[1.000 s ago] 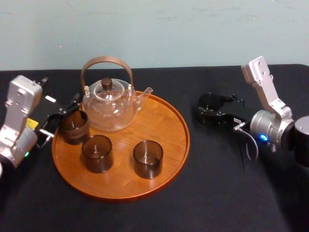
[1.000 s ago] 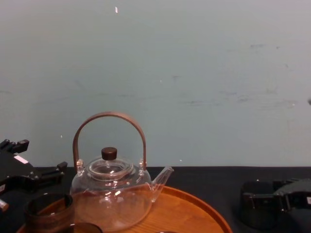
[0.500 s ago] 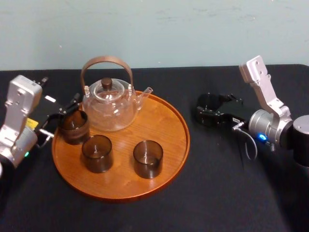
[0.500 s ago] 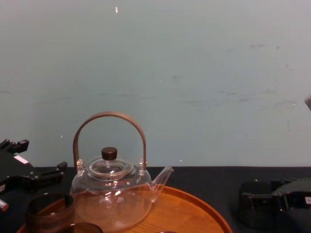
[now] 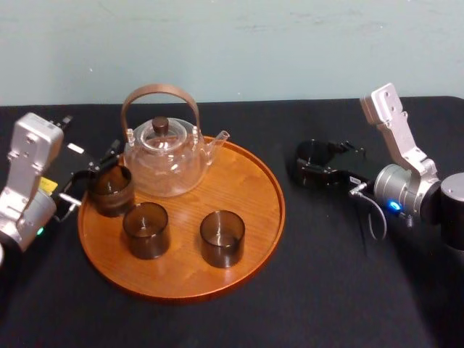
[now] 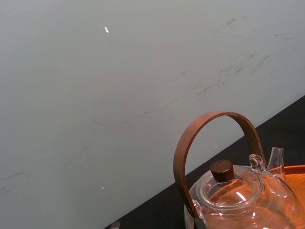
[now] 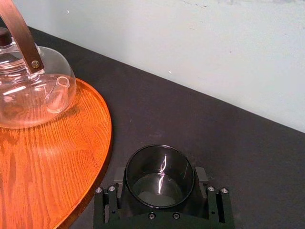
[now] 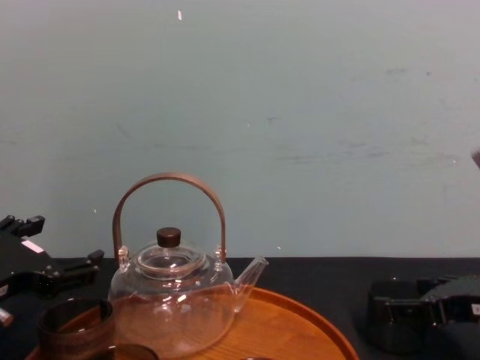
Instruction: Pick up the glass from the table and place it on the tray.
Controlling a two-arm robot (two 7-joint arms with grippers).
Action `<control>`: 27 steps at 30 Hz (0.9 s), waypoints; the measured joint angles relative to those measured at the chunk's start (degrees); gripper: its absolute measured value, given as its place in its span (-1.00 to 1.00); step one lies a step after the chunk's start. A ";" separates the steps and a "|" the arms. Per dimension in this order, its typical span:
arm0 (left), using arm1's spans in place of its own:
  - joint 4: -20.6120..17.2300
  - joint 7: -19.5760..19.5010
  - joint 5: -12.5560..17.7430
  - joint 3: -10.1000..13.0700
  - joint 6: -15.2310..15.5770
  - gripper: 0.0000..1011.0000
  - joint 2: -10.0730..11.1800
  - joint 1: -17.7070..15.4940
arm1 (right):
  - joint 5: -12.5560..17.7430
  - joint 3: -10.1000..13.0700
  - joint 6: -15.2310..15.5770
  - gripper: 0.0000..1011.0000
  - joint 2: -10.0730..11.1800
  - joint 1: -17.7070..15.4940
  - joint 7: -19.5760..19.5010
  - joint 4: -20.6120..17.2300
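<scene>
The black surface (image 5: 326,275) carries the wide wooden tray (image 5: 254,181), with a teapot (image 5: 163,163) at its back. The glass (image 7: 159,191) stands on the surface just right of the tray's rim, apart from it. The right gripper (image 5: 312,168) has its jaws against the glass on both sides, high on the wall. The glass is likely light, rigid, slick and breakable, so it wants a mid-wall hold with modest squeeze, kept upright. The left gripper (image 5: 90,177) is parked at the tray's left rim.
</scene>
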 joint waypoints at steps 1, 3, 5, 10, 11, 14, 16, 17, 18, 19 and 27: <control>0.00 0.00 0.00 0.00 0.00 0.98 0.00 0.00 | 0.00 0.01 0.00 0.76 0.00 0.00 0.00 0.00; 0.00 0.00 0.00 0.00 0.00 0.98 0.00 0.00 | 0.01 0.01 0.00 0.76 0.00 -0.01 0.00 -0.01; 0.00 0.00 0.00 0.00 0.00 0.98 0.00 0.00 | 0.02 0.01 0.00 0.76 0.00 -0.01 0.00 -0.02; 0.00 0.00 0.00 0.00 0.00 0.98 0.00 0.00 | 0.06 0.04 -0.01 0.76 0.00 -0.03 0.01 -0.06; 0.00 0.00 0.00 0.00 0.00 0.98 0.00 0.00 | 0.15 0.15 -0.09 0.76 0.05 -0.15 0.11 -0.22; 0.00 0.00 0.00 0.00 0.00 0.98 0.00 0.00 | 0.48 0.63 -0.36 0.76 0.36 -0.64 0.46 -0.97; 0.00 0.00 0.00 0.00 0.00 0.98 0.00 0.00 | 0.81 1.03 -0.58 0.76 0.73 -1.09 0.80 -1.88; 0.00 0.00 0.00 0.00 0.00 0.98 0.00 0.00 | 0.92 1.15 -0.65 0.76 0.89 -1.24 0.96 -2.21; 0.00 0.00 0.00 0.00 0.00 0.98 0.00 0.00 | 1.12 1.38 -0.78 0.76 1.29 -1.61 1.24 -3.05; 0.00 0.00 0.00 0.00 0.00 0.98 0.00 0.00 | 1.27 1.49 -0.86 0.76 1.49 -1.78 1.43 -3.48; 0.00 0.00 0.00 0.00 0.00 0.98 0.00 0.00 | 2.50 2.03 -2.02 0.76 4.43 -3.31 4.15 -8.17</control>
